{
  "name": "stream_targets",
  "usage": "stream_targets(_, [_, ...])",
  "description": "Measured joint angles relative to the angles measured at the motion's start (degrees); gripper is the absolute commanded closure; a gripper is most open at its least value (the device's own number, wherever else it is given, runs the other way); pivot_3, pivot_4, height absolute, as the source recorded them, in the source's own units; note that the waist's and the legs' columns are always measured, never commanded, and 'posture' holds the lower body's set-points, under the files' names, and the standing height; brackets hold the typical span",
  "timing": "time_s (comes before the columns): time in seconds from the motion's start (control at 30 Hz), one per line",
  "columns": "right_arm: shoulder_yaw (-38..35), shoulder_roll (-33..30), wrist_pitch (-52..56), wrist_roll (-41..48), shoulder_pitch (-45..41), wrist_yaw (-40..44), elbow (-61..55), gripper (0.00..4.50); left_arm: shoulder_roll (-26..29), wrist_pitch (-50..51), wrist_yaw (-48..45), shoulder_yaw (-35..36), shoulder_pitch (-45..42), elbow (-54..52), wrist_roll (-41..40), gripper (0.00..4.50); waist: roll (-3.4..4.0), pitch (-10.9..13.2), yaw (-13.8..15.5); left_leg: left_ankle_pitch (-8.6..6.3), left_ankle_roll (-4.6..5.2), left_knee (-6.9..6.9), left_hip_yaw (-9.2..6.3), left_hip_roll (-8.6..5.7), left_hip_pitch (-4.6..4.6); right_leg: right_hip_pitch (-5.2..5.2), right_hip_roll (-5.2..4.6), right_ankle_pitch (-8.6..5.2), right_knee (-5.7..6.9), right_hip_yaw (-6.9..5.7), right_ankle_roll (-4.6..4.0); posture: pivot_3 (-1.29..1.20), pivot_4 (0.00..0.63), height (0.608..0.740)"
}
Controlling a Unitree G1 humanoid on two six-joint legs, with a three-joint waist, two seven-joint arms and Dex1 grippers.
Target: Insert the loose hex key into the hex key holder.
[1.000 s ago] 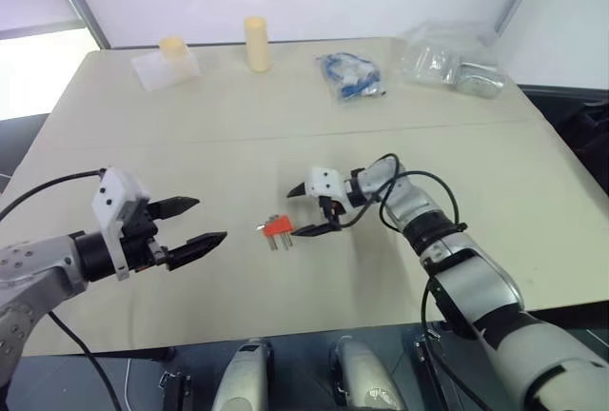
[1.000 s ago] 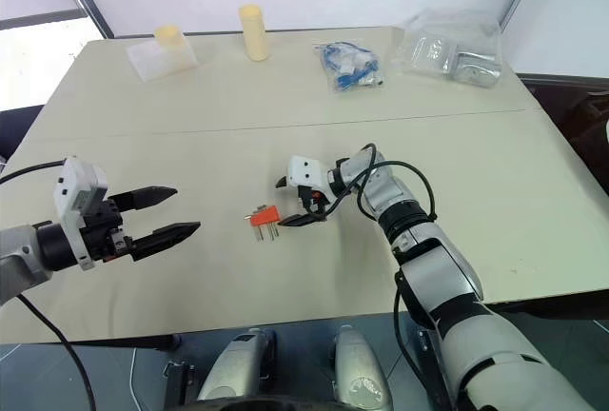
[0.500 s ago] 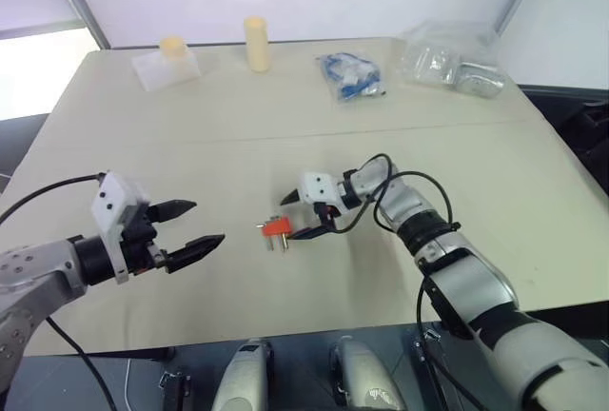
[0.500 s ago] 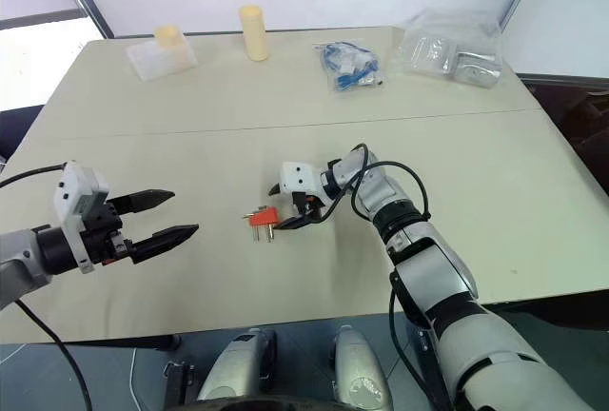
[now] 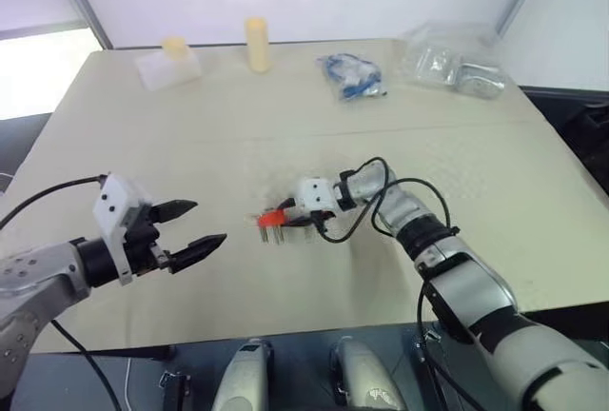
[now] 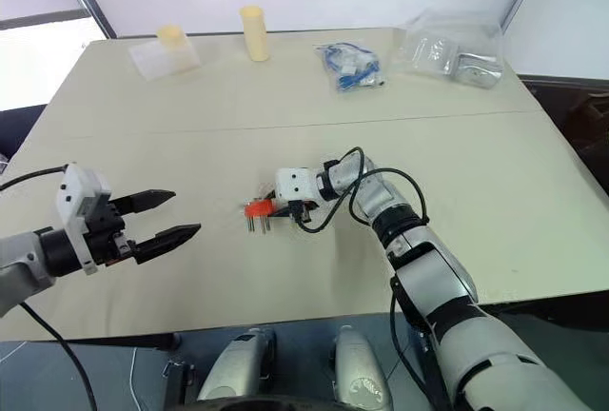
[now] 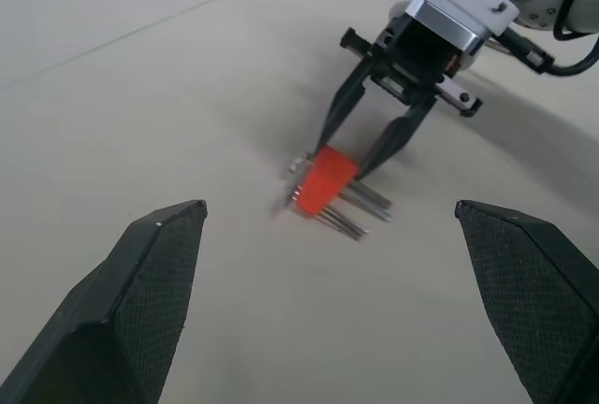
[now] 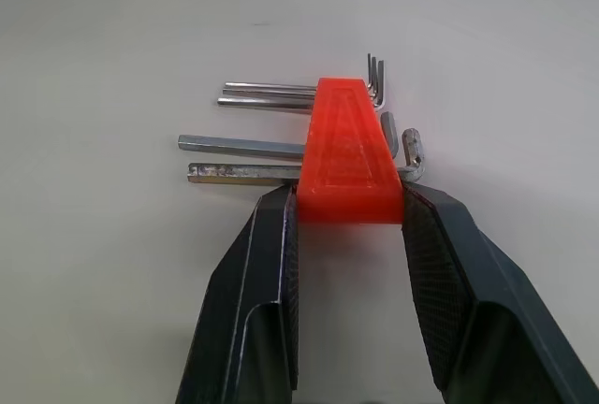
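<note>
The right hand (image 8: 342,222) pinches the wide end of the red holder (image 8: 348,153) mid-desk (image 5: 143,135), likely steadying it for insertion. The left hand (image 5: 195,230) waits wide open, empty. I can't spot the loose key.

Red-orange hex key holder (image 8: 350,151), silver keys (image 8: 245,147), cream table (image 5: 285,107).

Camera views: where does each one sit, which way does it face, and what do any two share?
Head views: look down over the table; both arms show.
Left wrist view: looks along its own wide-apart fingers at the holder and right hand.
Right wrist view: looks along its fingers, which flank the holder's wide end.
Shared: holder and right hand.
</note>
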Motion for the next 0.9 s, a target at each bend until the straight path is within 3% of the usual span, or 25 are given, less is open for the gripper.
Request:
stream_targets(0.2, [-0.30, -6.09, -10.15, -11.36, 3.16, -21.43, -8.11, 3.48, 0.00, -0.51, -1.59, -3.10, -5.49, 4.28, 1.16, 0.00, 0.00, 0.00, 0.13, 0.01, -0.01, -0.01, 0.05, -0.06, -0.14, -0.13, 0.01, 0.00, -0.02, 0.01, 0.01, 0.00, 0.150, 0.740])
stream_targets(0.57, [-0.97, -11.47, -20.73, -31.27, 3.50, -53.54, -25.27, 3.48, -1.08, -0.13, -10.56, -13.07, -28.47, 22.17, 1.30, 0.00, -0.04, 0.00, 0.14, 0.04, -0.04, 0.01, 0.05, -0.07, -0.17, -0.14, 0.10, 0.00, 0.02, 0.00, 0.02, 0.00, 0.150, 0.740])
stream_targets(0.7, [-0.88, -11.94, -22.48, -33.73, 2.46, -58.79, -26.07, 3.48, -2.23, 0.95, -13.81, -15.54, -35.44, 26.00, 0.79, 0.00, -0.05, 0.00, -0.02, 0.04, -0.04, 0.00, 0.05, -0.09, -0.17, -0.13, 0.08, 0.01, 0.00, 0.01, 0.03, 0.00, 0.150, 0.740])
stream_targets(0.9, [-0.68, -12.67, -23.70, -34.36, 2.46, -60.08, -26.08, 3.48, -4.93, 2.50, -15.22, -16.06, -39.61, 28.73, 0.14, 0.00, -0.05, 0.00, -0.13, 0.04, -0.03, 0.00, 0.05, -0.06, -0.16, -0.16, 0.15, 0.00, 0.05, 0.02, 0.03, 0.00, 0.150, 0.740])
